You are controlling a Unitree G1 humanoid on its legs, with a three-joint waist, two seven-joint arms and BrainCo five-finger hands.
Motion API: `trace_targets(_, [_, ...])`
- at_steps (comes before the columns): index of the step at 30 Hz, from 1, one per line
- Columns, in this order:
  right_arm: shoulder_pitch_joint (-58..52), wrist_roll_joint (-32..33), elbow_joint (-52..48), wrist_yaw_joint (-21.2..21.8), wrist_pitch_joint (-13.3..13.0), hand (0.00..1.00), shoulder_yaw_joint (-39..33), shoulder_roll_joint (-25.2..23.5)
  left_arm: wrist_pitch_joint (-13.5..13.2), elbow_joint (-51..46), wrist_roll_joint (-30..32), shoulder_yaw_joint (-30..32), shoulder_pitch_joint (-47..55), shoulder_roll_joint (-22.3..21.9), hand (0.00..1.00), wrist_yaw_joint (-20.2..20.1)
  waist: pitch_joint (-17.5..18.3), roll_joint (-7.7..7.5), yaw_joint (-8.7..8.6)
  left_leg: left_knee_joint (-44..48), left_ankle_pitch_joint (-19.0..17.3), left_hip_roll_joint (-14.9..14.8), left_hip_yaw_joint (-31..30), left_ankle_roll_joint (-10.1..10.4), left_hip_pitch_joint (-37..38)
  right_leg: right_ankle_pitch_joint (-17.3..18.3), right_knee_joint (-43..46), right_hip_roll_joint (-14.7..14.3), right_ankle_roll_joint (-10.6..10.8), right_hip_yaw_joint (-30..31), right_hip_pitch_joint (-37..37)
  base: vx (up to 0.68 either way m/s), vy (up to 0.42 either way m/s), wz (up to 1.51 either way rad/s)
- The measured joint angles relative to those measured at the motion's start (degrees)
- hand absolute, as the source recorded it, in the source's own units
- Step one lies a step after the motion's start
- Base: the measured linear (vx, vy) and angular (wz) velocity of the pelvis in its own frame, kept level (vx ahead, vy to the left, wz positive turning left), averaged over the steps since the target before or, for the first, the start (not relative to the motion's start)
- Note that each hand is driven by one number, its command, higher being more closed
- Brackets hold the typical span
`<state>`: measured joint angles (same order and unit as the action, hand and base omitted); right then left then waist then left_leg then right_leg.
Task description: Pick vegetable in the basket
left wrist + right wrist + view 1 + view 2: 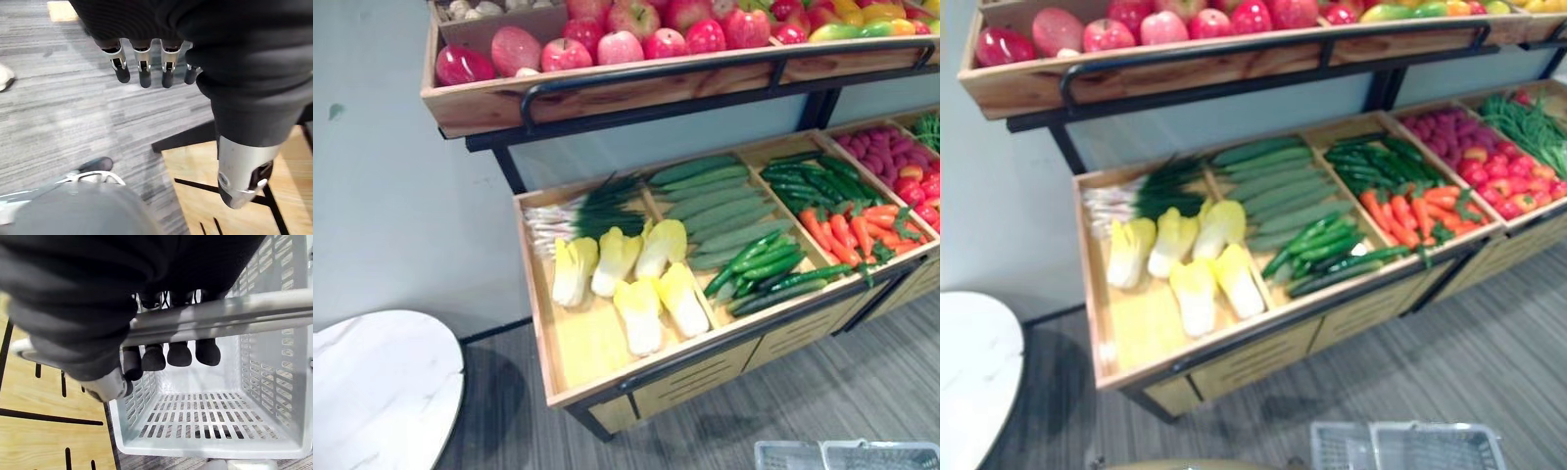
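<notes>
- Grey carpet (862, 392) is seen below a wooden stand (705, 364).
- Cabbages (626, 279), cucumbers (759, 266) and carrots (857, 230) are laid in its lower trays, with the carrots toward 3 o'clock.
- At 5 o'clock a basket (1410, 446) is carried, its handle (234, 313) wrapped by the curled right hand (178, 352).
- The left hand (142, 68) is held over the carpet, fingers straight and side by side.

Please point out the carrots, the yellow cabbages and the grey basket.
carrots (843, 231): left eye view, on one orange root mid-pile.
yellow cabbages (615, 260): left eye view, on the middle of one head.
grey basket (210, 414): right wrist view, on its bare slotted floor.
</notes>
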<state>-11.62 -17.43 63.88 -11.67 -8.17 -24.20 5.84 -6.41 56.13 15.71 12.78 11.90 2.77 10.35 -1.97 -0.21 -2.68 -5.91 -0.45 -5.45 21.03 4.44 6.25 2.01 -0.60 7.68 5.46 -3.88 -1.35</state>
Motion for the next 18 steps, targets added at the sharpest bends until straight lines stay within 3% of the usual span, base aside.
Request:
trace_targets(1, [-0.7,0.0,0.0,-0.5,0.0,1.0,0.2,-0.4,-1.4,-7.3,0.1,-4.3,1.5,0.1,0.0,1.1,0.0,-0.13,0.34,0.0,0.2,0.2,-1.2,0.0,-0.5,0.1,0.0,0.3,0.0,-0.9,0.2,-0.04,-0.015,0.42])
trace_targets(2, [-1.0,0.2,0.0,-1.3,-0.1,1.0,0.5,-0.7,-4.5,-13.6,0.8,-6.9,3.3,-0.4,0.0,3.1,0.0,-0.18,0.68,0.0,0.4,0.5,-1.9,-0.2,-1.2,0.4,0.0,0.6,-0.1,-1.8,0.2,-0.03,-0.008,0.4])
trace_targets(4, [-1.8,0.7,0.1,-2.6,-0.4,1.0,0.5,-1.4,-7.6,-19.9,1.5,-7.6,4.4,-2.4,0.0,6.4,0.1,-0.43,1.43,0.0,0.5,0.7,-2.9,-0.3,-1.4,0.5,0.1,0.8,0.0,-2.4,0.0,0.01,0.003,0.25])
trace_targets(8, [-2.7,1.8,0.0,-4.4,-1.4,1.0,2.8,-2.6,-6.4,-31.7,2.4,-6.0,7.6,-5.3,0.0,14.3,0.5,-0.72,1.38,0.0,0.8,0.7,-4.4,-0.7,-2.0,0.8,0.8,1.0,0.1,-4.2,-0.1,0.04,-0.013,0.21])
trace_targets(10, [-2.8,1.8,0.0,-4.5,-1.4,1.0,3.7,-2.7,-6.0,-38.0,3.0,-6.9,8.2,-5.3,0.0,16.1,0.6,-0.93,1.8,0.0,0.9,0.6,-4.5,-0.8,-2.0,0.9,0.7,0.9,0.2,-4.5,-0.4,0.05,-0.014,0.11])
trace_targets(12, [-2.6,1.6,-0.1,-4.5,-1.3,1.0,5.8,-2.6,-5.8,-45.1,3.2,-8.2,7.3,-5.2,0.0,17.7,0.7,-1.16,1.84,0.0,1.0,0.5,-4.4,-0.8,-1.6,0.9,0.5,0.8,0.2,-4.8,-1.0,0.06,-0.017,0.01])
trace_targets(18, [-1.4,0.0,-0.4,-4.4,-0.8,1.0,9.0,-2.5,-5.5,-48.1,3.1,-14.5,2.4,-4.9,0.0,18.0,0.8,-1.08,1.34,0.0,0.9,-0.2,-4.2,-0.6,-1.0,0.8,-0.4,0.5,0.1,-5.0,-1.8,0.01,-0.019,-0.02])
